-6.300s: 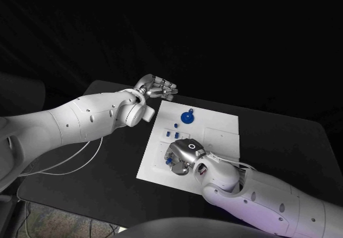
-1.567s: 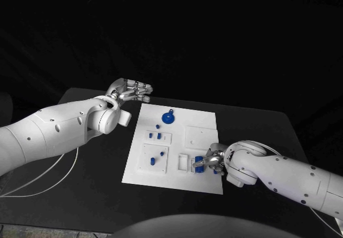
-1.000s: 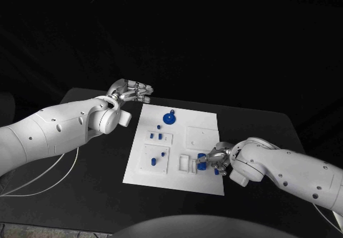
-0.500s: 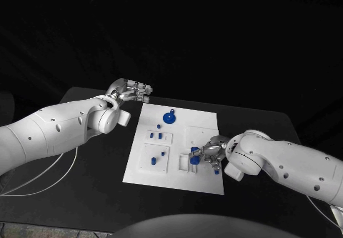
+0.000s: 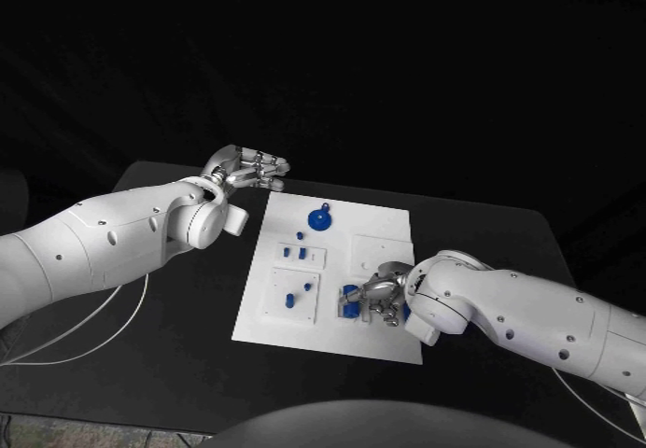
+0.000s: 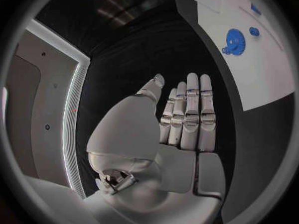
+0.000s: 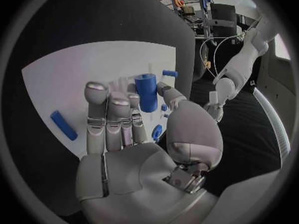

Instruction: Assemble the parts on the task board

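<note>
The white task board (image 5: 384, 229) lies mid-table with a blue gear (image 5: 319, 220) at its far end and small blue pegs (image 5: 292, 252) in its left blocks. My right hand (image 5: 377, 297) hovers over the board's near part and pinches a blue cylinder (image 7: 147, 92) between thumb and a finger. That cylinder (image 5: 353, 297) hangs just left of the hand, above the board. A blue bar (image 7: 64, 125) lies flat on the board to the right of the fingers. My left hand (image 5: 250, 169) is off the board's far left corner, fingers (image 6: 190, 112) straight and holding nothing.
Black table (image 5: 161, 308) surrounds the board, with open room on the left and right. A thin white cable (image 5: 94, 322) loops on the table under my left arm. The gear (image 6: 234, 41) and the board's corner (image 6: 261, 69) lie to the right of my left hand.
My right hand has moved left across the board's near part, carrying the blue cylinder with it. The left hand has stayed where it was.
</note>
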Robot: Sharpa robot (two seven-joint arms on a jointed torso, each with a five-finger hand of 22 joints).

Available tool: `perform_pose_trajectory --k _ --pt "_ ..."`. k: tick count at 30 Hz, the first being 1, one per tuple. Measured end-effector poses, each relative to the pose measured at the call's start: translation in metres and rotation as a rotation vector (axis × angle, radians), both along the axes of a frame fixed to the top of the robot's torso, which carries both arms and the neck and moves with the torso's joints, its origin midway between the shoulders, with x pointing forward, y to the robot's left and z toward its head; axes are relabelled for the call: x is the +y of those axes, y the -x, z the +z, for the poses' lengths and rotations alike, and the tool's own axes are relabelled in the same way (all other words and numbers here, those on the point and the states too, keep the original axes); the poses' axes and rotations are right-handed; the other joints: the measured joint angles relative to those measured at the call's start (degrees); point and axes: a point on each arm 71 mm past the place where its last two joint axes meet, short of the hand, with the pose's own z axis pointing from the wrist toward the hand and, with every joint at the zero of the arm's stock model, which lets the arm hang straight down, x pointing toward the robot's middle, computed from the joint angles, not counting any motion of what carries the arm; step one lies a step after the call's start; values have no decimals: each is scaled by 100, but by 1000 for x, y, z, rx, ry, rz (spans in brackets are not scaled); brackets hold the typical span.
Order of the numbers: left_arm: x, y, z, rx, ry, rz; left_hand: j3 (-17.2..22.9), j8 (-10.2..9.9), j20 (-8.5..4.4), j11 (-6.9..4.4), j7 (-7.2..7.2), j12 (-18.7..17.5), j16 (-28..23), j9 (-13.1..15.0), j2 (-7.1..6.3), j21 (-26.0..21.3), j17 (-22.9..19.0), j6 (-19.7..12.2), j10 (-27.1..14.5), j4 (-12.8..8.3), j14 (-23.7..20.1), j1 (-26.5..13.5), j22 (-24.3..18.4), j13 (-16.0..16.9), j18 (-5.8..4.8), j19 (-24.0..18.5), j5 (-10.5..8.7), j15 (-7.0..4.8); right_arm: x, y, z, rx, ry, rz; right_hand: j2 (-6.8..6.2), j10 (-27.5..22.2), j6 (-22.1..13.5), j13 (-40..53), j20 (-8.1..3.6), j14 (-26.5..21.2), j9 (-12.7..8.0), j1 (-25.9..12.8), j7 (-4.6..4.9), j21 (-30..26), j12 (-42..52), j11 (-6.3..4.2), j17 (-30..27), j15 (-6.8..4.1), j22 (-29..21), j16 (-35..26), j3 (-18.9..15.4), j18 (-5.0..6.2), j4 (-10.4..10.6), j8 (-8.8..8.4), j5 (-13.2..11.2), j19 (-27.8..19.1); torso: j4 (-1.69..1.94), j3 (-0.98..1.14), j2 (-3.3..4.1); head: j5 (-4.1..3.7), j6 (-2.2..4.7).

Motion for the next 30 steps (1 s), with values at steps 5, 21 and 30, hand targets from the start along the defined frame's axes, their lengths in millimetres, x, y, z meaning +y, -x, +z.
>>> perform_pose_trajectory --k 5,21,30 --pt "-1 0 0 1 0 -3 0 0 0 0 0 0 0 0 0 0 0 0 0 0 0 0 0 0 0 0 0 0 1 -2 -5 -8 20 3 0 0 1 0 0 0 -25 0 -1 -22 0 0 4 0 1 0 0 0 0 -15 0 0 -1 0 0 12 -8" --pt "-2 0 0 5 1 -10 0 0 21 0 0 0 0 0 0 0 -1 0 0 0 -20 0 -45 0 1 21 0 20 2 -7 -8 -36 48 8 85 4 4 -66 0 0 -99 39 0 -45 -1 1 3 0 13 0 -64 1 -65 36 -157 0 -1 -1 -4 22 -21" --pt "-2 0 -1 8 1 -13 -16 0 21 0 0 0 0 0 0 0 -1 0 0 16 -20 0 -67 0 1 21 0 20 2 -7 -7 -39 53 18 28 12 13 -96 0 -1 -207 106 9 -67 -24 11 23 1 22 0 -77 1 -78 39 -290 0 3 -3 -5 27 -32"
